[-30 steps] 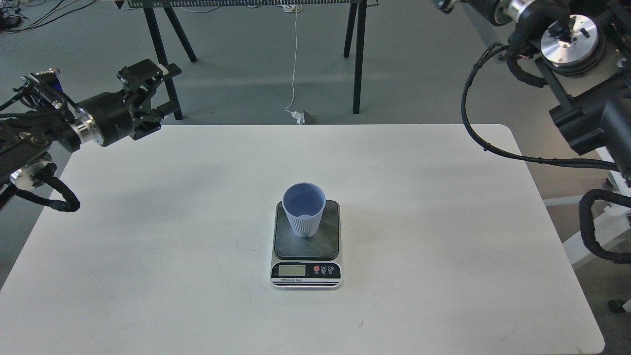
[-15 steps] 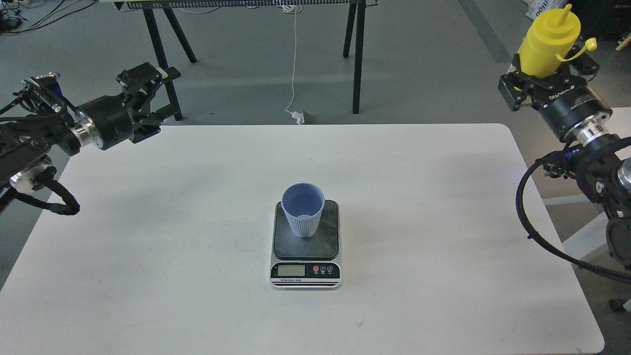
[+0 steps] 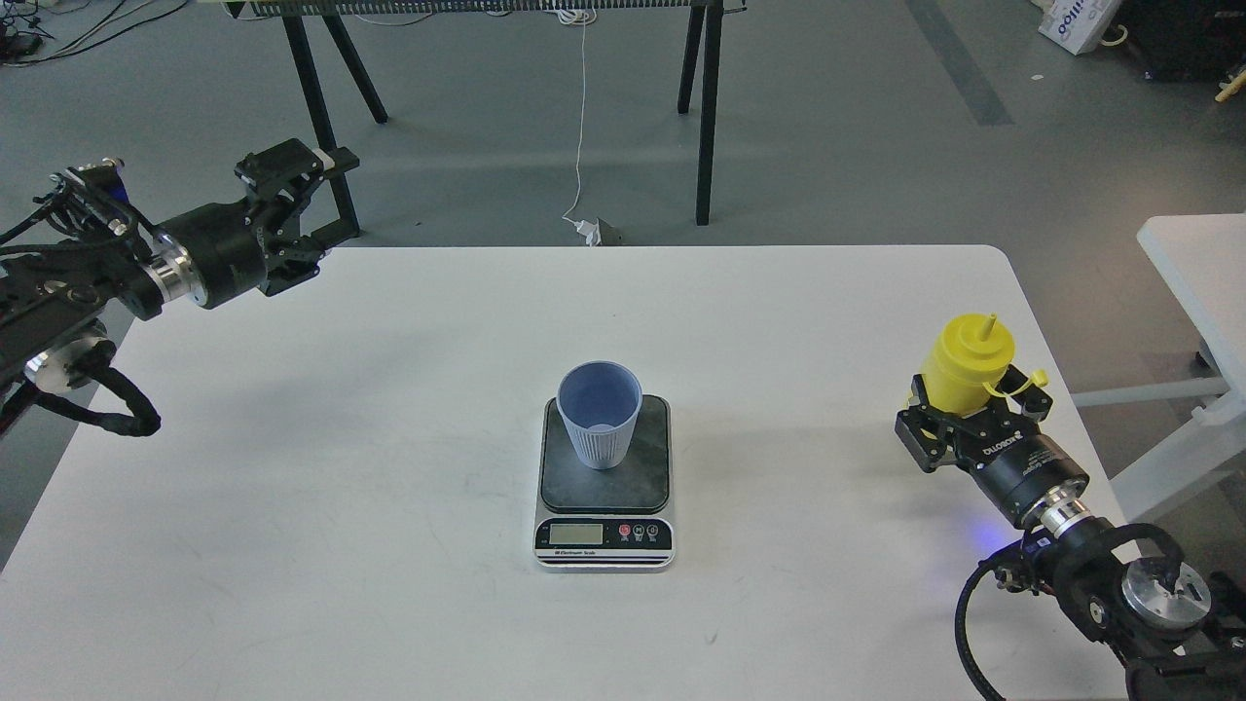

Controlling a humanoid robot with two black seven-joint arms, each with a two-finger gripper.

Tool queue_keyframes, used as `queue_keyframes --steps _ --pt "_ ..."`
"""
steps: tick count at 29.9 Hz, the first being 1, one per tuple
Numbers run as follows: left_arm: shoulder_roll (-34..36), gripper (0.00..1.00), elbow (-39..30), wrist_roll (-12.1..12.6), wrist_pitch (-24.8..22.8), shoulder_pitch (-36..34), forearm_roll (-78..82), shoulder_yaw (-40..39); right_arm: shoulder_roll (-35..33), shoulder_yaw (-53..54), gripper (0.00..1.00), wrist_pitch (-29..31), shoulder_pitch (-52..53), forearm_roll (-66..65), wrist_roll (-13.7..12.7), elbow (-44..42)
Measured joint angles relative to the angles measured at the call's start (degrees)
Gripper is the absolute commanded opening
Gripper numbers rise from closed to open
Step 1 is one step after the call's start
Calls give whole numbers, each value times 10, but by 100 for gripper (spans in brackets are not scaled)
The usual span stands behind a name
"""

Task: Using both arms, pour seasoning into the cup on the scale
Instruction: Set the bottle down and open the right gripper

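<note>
The light-blue ribbed cup (image 3: pixel 599 426) stands upright on the dark plate of the scale (image 3: pixel 604 492) at the table's middle. The scale's silver front with display faces me. My right gripper (image 3: pixel 959 414) is shut on the yellow seasoning bottle (image 3: pixel 964 364), held upright over the table's right edge, nozzle up, small tethered cap hanging at its right. The bottle is well to the right of the cup. My left gripper (image 3: pixel 292 209) hovers at the table's far left corner, holding nothing; its fingers look spread.
The white table (image 3: pixel 389 467) carries only the scale and cup. Black trestle legs (image 3: pixel 321 97) and a white cable (image 3: pixel 581 127) are on the floor behind. Another white table (image 3: pixel 1202 263) stands at the right.
My right arm has come down from high at the far right to the table's right edge, carrying the yellow bottle. My left gripper has barely shifted. Cup and scale are unmoved.
</note>
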Motion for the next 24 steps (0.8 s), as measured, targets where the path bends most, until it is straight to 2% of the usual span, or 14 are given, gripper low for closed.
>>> queue_keyframes --steps 7,11,15,17,18,20,23,24 --pt "2 96 0 0 0 0 0 0 12 -39 8 0 5 0 0 -48" --pt "5 96 0 0 0 0 0 0 12 -44 18 0 6 0 0 -49" --pt "5 96 0 0 0 0 0 0 12 -45 37 0 11 -1 0 -47" --pt "5 96 0 0 0 0 0 0 12 -47 52 0 12 -2 0 -47" --pt "5 96 0 0 0 0 0 0 12 -48 64 0 13 -3 0 -47" --pt "5 96 0 0 0 0 0 0 12 -50 80 0 13 -7 3 -49" --pt "5 96 0 0 0 0 0 0 12 -51 93 0 13 -12 6 -51" --pt "5 96 0 0 0 0 0 0 12 -51 95 0 13 -13 6 -51"
